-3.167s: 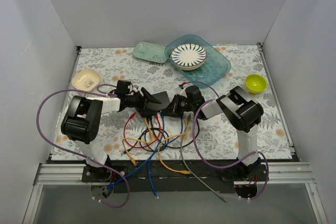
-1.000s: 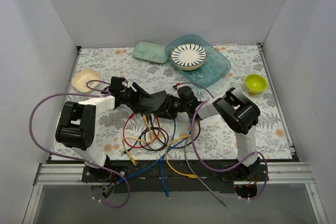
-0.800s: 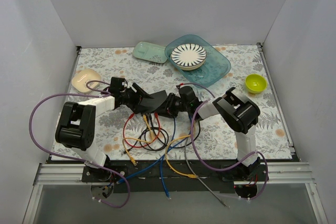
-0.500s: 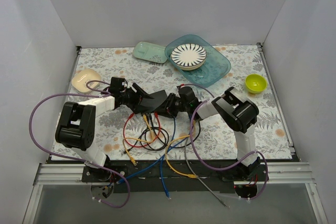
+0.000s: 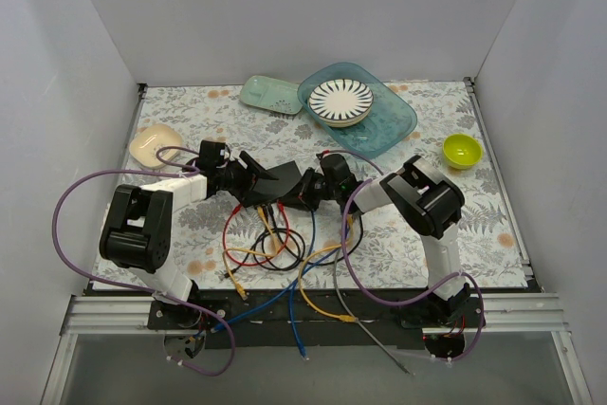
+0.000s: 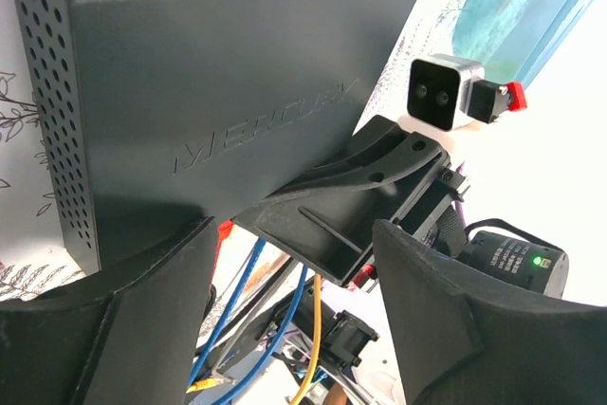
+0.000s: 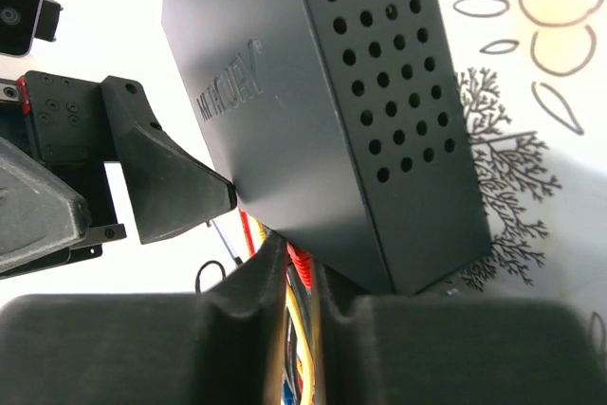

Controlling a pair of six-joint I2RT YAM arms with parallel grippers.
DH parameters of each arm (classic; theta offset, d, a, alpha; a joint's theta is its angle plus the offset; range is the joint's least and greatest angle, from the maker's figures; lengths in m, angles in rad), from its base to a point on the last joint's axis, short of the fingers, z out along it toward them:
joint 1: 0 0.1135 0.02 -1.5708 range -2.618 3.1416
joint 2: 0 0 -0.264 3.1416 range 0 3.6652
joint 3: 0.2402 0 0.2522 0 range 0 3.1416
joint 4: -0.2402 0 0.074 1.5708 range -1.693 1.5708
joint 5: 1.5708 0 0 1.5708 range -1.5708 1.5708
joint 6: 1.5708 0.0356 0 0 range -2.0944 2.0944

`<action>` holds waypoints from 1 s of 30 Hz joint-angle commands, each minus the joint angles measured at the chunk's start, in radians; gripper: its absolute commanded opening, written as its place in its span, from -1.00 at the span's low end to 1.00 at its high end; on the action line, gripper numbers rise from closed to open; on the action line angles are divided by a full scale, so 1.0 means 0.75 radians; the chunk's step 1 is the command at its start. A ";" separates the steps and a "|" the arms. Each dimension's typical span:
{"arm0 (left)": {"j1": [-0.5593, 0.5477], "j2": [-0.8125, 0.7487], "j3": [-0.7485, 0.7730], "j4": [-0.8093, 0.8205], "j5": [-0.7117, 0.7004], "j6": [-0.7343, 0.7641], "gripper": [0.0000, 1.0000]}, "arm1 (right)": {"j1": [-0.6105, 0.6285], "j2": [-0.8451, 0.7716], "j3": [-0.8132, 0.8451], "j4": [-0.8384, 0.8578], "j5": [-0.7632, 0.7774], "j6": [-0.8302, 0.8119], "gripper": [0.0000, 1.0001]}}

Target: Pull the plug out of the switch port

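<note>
The switch [image 5: 277, 180] sits mid-table between both arms, lying flat on the floral table [image 5: 398, 234]. It looks like a light, rigid, smooth box, so I'd brace it by its flat faces. The left fingers [image 6: 142, 320] are spread wide around it. The right fingers [image 7: 256, 320] are pinched nearly together around a cable [image 7: 298, 267] at the ports, though I can't tell if they've got the plug. Crowded spot: tangled cables, dishes behind, walls close.

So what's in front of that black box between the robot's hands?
Coloured cables in red, blue and yellow lie in front of the switch and pile on the table. The right hand has its fingers nearly together around them. Some of the plugs show at the box's front edge.
</note>
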 commanded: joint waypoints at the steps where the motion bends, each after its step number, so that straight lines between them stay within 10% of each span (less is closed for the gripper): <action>1: 0.003 -0.029 -0.045 -0.100 -0.064 0.051 0.33 | 0.000 0.042 0.053 -0.032 0.036 -0.021 -0.83; 13: -0.001 -0.113 -0.098 -0.084 -0.021 0.000 0.33 | 0.002 0.055 0.037 -0.020 -0.031 -0.072 -0.95; 18: 0.016 -0.121 -0.016 -0.102 -0.068 -0.014 0.33 | 0.002 0.024 0.000 -0.020 -0.015 -0.074 -0.34; 30: 0.055 -0.058 0.121 -0.063 -0.084 -0.039 0.34 | 0.000 0.030 -0.004 -0.048 -0.043 -0.091 -0.29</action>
